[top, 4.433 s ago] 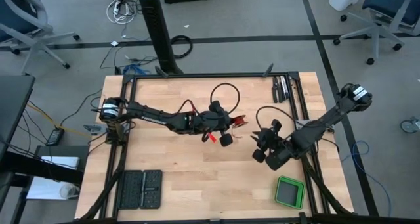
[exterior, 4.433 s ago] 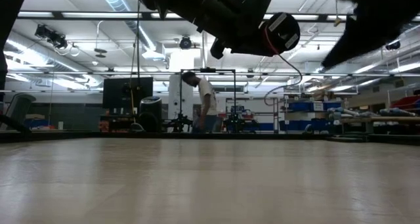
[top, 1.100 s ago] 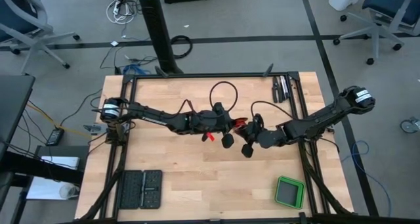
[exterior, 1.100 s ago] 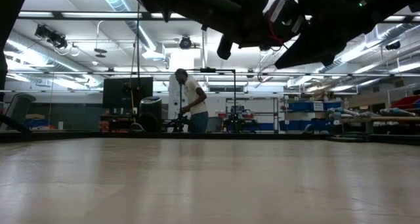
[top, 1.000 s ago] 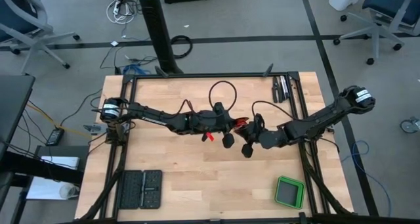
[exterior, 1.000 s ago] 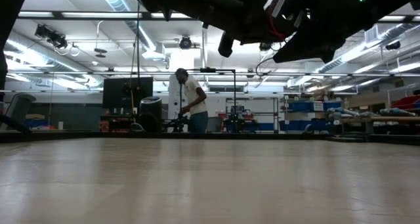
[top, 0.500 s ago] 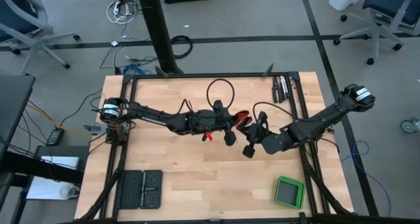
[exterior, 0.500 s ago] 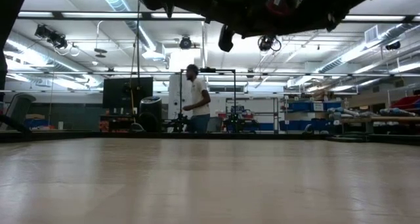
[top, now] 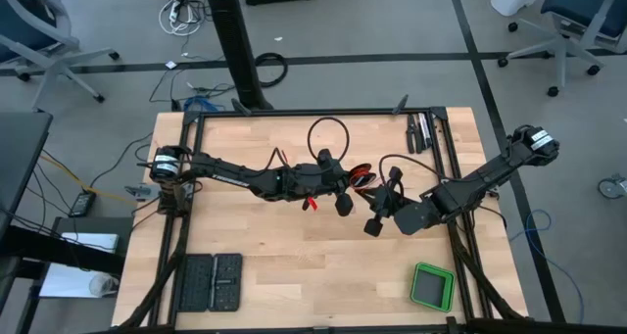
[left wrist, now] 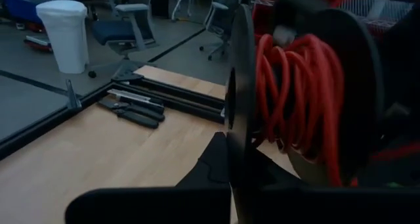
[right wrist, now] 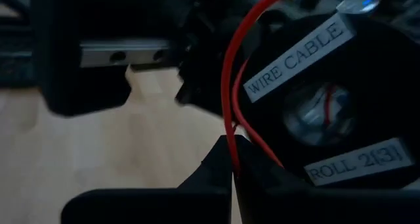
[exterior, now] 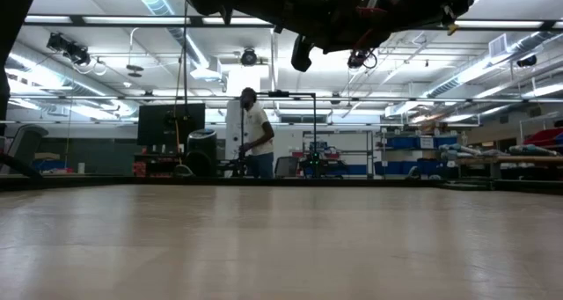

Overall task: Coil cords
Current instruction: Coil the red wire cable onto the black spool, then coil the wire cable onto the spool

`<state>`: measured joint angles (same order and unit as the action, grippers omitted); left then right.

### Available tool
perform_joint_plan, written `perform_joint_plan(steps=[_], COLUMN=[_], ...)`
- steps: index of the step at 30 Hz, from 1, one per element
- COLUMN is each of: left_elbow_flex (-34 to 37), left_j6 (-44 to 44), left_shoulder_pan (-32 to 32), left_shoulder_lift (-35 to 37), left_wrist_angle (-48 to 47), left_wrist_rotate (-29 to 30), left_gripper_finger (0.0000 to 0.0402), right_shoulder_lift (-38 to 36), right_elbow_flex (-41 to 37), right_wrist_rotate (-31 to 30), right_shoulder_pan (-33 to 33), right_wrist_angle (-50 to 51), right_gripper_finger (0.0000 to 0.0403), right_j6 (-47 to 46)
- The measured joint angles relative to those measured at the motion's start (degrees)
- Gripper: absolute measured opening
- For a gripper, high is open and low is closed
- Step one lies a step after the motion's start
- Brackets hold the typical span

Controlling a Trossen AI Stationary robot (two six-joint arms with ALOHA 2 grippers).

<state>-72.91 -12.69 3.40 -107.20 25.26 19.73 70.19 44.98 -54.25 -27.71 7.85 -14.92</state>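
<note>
A black spool [left wrist: 328, 86] wound with the red-orange cord [left wrist: 298, 86] hangs high above the middle of the table, in my left gripper [left wrist: 231, 155], which is shut on it. From the high view the spool [top: 361, 175] shows between the two arms. One strand of the cord [right wrist: 227, 99] leaves the spool's labelled face [right wrist: 328, 106] and runs into my right gripper [right wrist: 233, 152], which is shut on it just right of the spool [top: 378, 201]. The low view shows both arms far above the tabletop [exterior: 281, 238]. My left gripper pinches the rim of the spool's near flange [left wrist: 237, 119] between its two fingers, coming in roughly level from the table's left. The spool is lifted clear, its flanges upright. My right gripper pinches a single strand of the cord [right wrist: 230, 129] between its fingertips, close to the spool's labelled face. The strand rises from the fingers and curves toward the spool's rim.
A green box [top: 431, 287] sits at the near right corner and a black tray [top: 208, 282] at the near left. Dark tools [top: 421, 130] lie at the far right edge. A person [exterior: 252, 133] stands in the room beyond the table.
My right gripper has risen and drawn a little toward the table's left and far edges, rolling its wrist as it went, and stays shut on the cord.
</note>
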Motion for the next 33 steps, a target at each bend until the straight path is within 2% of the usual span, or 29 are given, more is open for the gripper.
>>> perform_joint_plan(steps=[4,8,12,15,20,22,25,29,33], left_elbow_flex=[0.0,0.0,0.0,0.1,0.0,0.0,0.1,0.1,0.1], left_j6=[0.4,1.8,2.3,3.7,5.2,5.2,5.1,5.0,5.1], left_shoulder_pan=[0.0,-0.2,-0.3,-0.4,-0.3,-0.5,-0.7,-0.7,-0.7], left_shoulder_lift=[-0.1,-0.1,0.0,0.2,0.2,0.2,0.2,0.2,0.2], left_wrist_angle=[3.3,5.9,6.7,6.2,5.4,4.2,3.1,3.1,3.5], left_wrist_rotate=[-0.1,0.0,-0.1,-0.2,-0.8,-1.0,-1.3,-1.4,-1.4], left_gripper_finger=[0.0001,0.0001,0.0001,0.0001,0.0001,0.0001,0.0001,0.0001,0.0001], right_shoulder_lift=[0.2,1.0,0.4,-1.1,-2.7,-3.1,-4.0,-4.2,-2.1], right_elbow_flex=[0.2,0.2,0.2,1.0,2.8,2.8,2.9,2.9,1.7], right_wrist_rotate=[9.7,12.9,14.6,19.4,31.2,32.5,28.6,12.7,-2.0], right_shoulder_pan=[2.3,2.3,1.4,-1.2,-5.8,-8.2,-11.0,-12.6,-13.1], right_wrist_angle=[3.5,2.5,5.7,14.0,35.7,39.0,38.5,34.1,26.9], right_gripper_finger=[0.0001,0.0010,0.0046,0.0083,0.0129,0.0135,0.0136,0.0133,0.0133], right_j6=[-3.5,-0.7,-3.3,-14.8,-42.2,-46.7,-48.3,-43.7,-33.9])
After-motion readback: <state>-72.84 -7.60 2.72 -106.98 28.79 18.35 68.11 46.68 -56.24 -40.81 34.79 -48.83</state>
